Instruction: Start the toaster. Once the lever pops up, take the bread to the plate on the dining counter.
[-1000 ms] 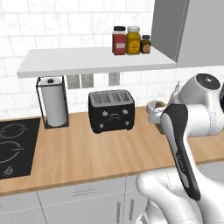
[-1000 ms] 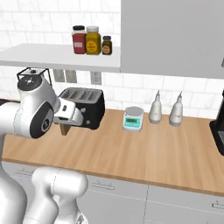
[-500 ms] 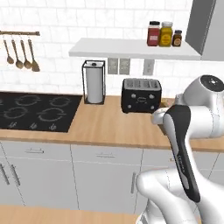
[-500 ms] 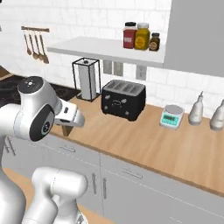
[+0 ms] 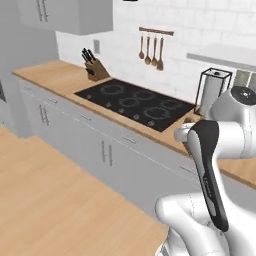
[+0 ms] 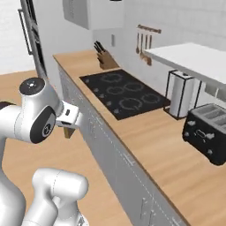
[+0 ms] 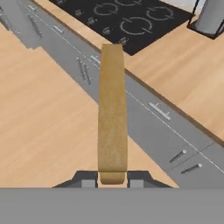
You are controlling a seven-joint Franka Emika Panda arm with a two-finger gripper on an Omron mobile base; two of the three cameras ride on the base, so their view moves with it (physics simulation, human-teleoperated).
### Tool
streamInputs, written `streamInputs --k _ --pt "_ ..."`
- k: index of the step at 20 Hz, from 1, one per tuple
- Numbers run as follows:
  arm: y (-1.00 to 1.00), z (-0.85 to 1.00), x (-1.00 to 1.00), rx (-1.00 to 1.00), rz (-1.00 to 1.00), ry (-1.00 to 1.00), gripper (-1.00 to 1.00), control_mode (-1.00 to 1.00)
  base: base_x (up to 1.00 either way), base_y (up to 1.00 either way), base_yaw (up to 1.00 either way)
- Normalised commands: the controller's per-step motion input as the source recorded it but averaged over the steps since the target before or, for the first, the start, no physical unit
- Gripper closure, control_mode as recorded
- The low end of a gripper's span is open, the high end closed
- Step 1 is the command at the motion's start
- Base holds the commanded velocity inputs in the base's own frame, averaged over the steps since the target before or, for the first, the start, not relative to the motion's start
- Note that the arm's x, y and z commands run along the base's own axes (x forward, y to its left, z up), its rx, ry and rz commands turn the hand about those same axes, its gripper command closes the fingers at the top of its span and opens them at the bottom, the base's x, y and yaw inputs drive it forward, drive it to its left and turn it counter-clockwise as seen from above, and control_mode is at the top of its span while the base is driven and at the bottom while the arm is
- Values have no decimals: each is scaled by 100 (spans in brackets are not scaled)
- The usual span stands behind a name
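Hand view gives you the gripper (image 7: 112, 179) clamped on the bread (image 7: 112, 111), edge-on above grey cabinet fronts. Right base view puts the toaster (image 6: 207, 131) on the wood counter (image 6: 150, 141), well apart from your bread (image 6: 68, 132) beside the arm.

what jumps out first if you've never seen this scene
The bread, a tan slice seen edge-on, clamped in the gripper above the wood floor and grey cabinet fronts. Then the black cooktop set into the wood counter, and the glossy black toaster at its right.
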Motion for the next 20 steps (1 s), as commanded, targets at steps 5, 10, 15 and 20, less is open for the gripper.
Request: streamInputs --k 5,10,15,20 --pt "0 0 0 0 0 0 100 100 -12 0 100" --pt "0 0 0 0 0 0 100 100 -5 0 100" --pt "0 0 0 0 0 0 100 100 0 0 100" --pt "0 0 0 0 0 0 100 100 0 0 100"
